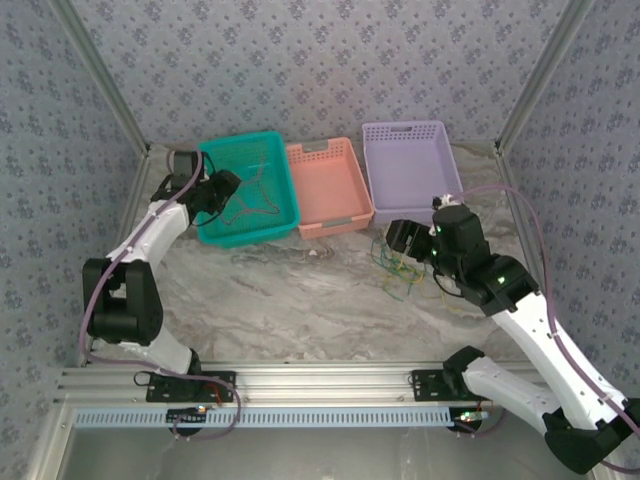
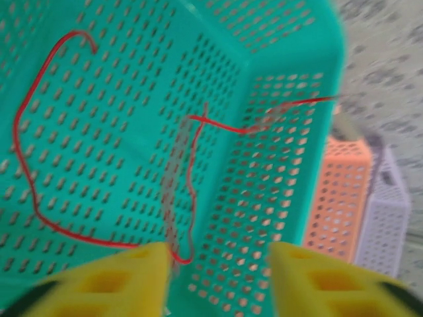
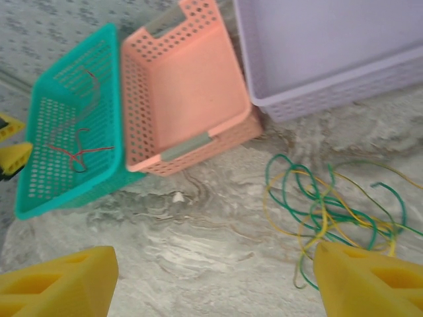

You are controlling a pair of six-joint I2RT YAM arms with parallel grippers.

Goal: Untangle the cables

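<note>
Top external | L tool apart, empty, at teal basket | R tool wide, nr green/yellow cables

Teal basket, orange basket & lilac basket side by side on marble tbl.

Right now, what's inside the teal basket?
Basket holds red wires on its floor. From above, the left gripper covers its left side.
</note>
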